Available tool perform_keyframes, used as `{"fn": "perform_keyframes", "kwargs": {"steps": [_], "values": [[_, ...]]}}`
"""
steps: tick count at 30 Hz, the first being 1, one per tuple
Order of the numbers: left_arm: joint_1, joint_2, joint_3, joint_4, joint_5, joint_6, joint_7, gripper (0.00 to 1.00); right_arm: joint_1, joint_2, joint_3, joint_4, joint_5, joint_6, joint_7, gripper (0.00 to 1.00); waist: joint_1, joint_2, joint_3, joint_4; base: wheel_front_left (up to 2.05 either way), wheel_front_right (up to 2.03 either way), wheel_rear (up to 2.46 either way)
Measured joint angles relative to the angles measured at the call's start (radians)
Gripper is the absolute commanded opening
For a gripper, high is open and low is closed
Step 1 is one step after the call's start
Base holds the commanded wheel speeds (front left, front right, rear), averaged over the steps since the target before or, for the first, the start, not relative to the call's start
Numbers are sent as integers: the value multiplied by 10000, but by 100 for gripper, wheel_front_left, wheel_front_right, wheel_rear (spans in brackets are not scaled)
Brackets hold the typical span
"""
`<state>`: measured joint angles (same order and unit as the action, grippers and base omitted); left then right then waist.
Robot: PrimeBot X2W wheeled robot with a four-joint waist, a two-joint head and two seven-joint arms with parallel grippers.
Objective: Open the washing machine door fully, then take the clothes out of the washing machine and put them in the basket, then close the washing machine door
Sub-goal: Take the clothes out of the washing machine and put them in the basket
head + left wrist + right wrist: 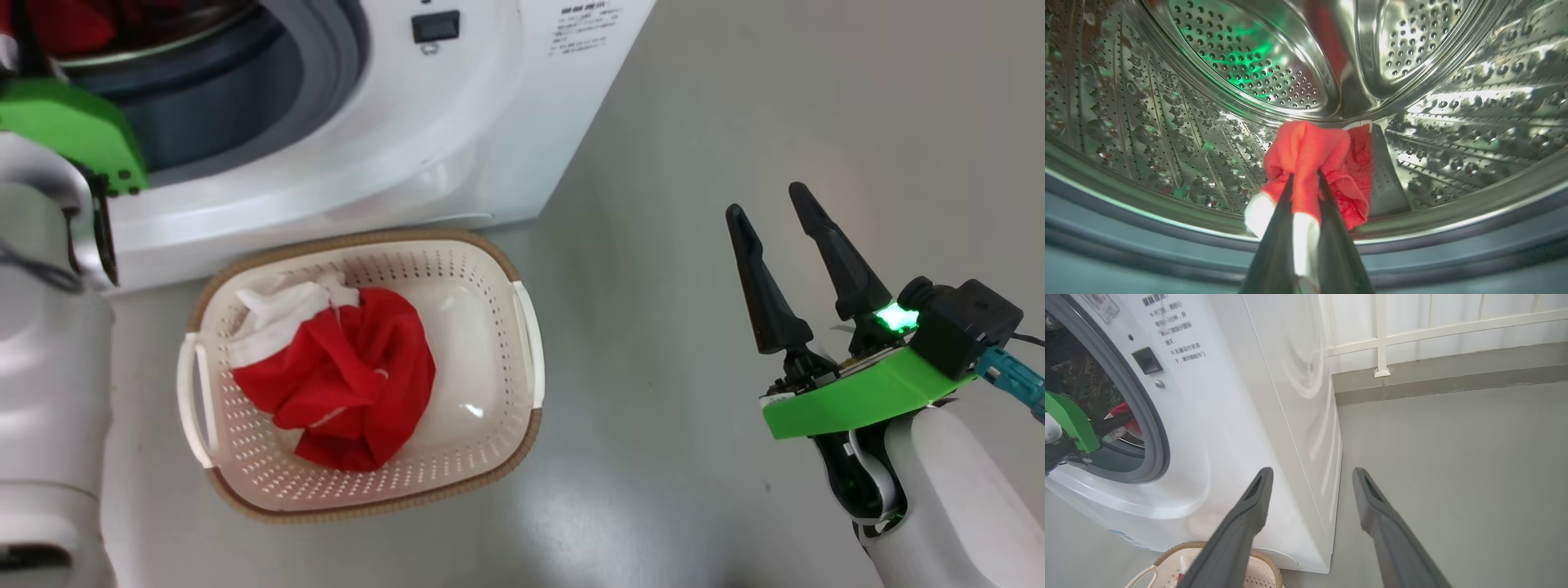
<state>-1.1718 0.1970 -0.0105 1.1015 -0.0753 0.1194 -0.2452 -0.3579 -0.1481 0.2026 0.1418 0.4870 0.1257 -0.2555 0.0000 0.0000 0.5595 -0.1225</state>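
A red garment (1310,155) with a white trim band lies low in the perforated steel drum (1241,69) of the washing machine (392,155), just inside its grey-blue rubber ring (1157,433). The left gripper (1305,176) is pinched shut on a bunched fold of it, the fabric squeezed between the two dark fingers. The arm reaches in through the machine's open mouth, which suggests the grab is made and the lift out is the step in hand. On the floor (653,163) directly in front of the washing machine, close against its base, stands the cream perforated basket (498,269), seemingly set there so a short swing from the drum ends over it. Another red piece (351,376) with white trim is bundled inside it, so the unloading looks partly done. Off the machine's front corner, on the robot's right, the right gripper (767,201) hangs over bare floor with its fingers spread wide and nothing between them, apparently parked out of the working arm's way
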Motion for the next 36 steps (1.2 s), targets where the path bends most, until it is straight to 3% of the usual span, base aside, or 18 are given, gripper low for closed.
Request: {"fn": "perform_keyframes", "kwargs": {"steps": [6,13,21,31,36], "values": [[1395,-249,366,-2311,-612,-685,-44,0,21,-19,-13,180,59,0,0,100,0,0,-525,154,0,0,0],[3683,-585,886,-4840,-886,-782,-73,0,120,-77,-52,401,196,2,0,100,0,0,-1281,310,0,0,0],[5789,-897,1030,-7035,-1007,-1214,-75,0,515,-92,-61,650,228,2,0,100,0,0,-2167,464,0,0,0],[7939,-1221,1051,-9327,-667,-1269,-75,0,1005,-90,-63,803,257,2,0,100,0,0,-3061,601,0,0,0],[9023,-1484,991,-11258,-702,-1016,-86,0,1126,-84,-63,823,265,0,0,100,0,0,-3467,686,0,0,0]]}}
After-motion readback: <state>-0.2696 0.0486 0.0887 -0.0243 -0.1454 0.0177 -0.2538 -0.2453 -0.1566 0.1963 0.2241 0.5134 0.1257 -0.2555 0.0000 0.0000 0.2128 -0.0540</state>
